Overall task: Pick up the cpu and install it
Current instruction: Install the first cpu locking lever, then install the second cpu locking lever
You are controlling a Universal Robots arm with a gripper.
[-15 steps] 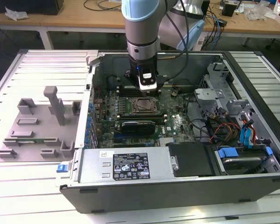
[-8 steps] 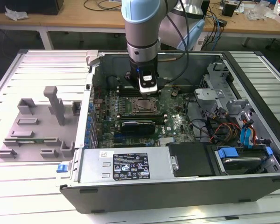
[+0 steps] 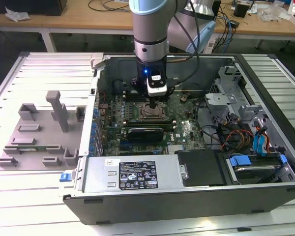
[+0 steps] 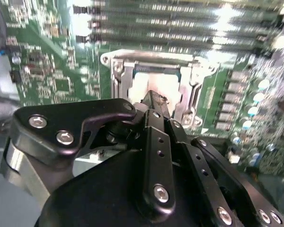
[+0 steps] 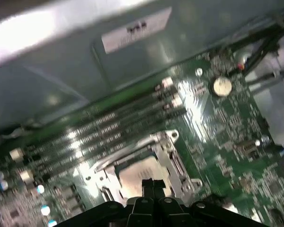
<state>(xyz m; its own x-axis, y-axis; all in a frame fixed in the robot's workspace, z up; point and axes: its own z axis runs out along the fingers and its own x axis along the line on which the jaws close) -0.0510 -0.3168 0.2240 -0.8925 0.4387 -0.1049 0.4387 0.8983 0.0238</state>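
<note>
Where the pincer (image 5: 152,183) hovers, the flat silvery cpu (image 5: 138,176) lies socketed.

Glossy green motherboard (image 4: 47,66), shiny metal socket frame (image 4: 118,71), matt black end effector (image 4: 154,101).

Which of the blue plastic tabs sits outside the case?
The small blue tab at the case's front corner on the exterior view's left, beside the grey tray; the others sit among the drive bays.

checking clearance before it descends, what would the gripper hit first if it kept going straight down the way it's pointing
Most likely the cpu lying in the metal-framed socket on the motherboard: the gripper points straight at it in both wrist views. How far apart they are is unclear.
</note>
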